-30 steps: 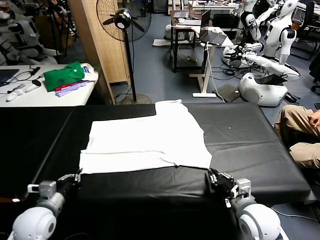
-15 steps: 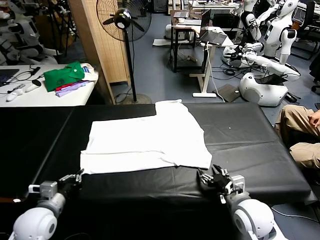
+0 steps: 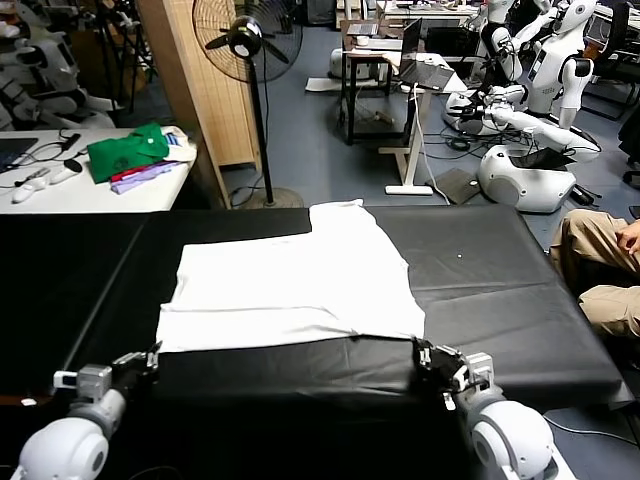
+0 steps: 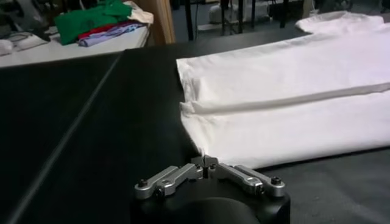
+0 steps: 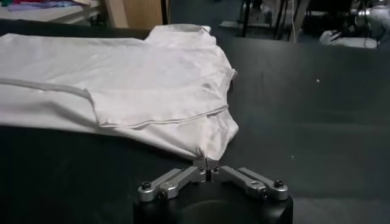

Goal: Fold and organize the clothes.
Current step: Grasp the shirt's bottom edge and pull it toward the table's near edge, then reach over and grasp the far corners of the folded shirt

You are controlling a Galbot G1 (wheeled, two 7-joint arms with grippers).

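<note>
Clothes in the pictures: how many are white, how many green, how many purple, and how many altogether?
White: 1, the T-shirt on the black table, both near corners pinched by the left gripper and right gripper.
Green: 1, the green garment on the side table.
Purple: 1, the purple cloth beneath it.
Total: 3

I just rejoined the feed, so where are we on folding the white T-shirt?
Done: the white T-shirt lies flat on the black table with one part already folded over. In hand: the left gripper and right gripper are each shut on a near hem corner. Left: lifting the hem, folding it across, and tidying. The green garment sits on the side table.
</note>
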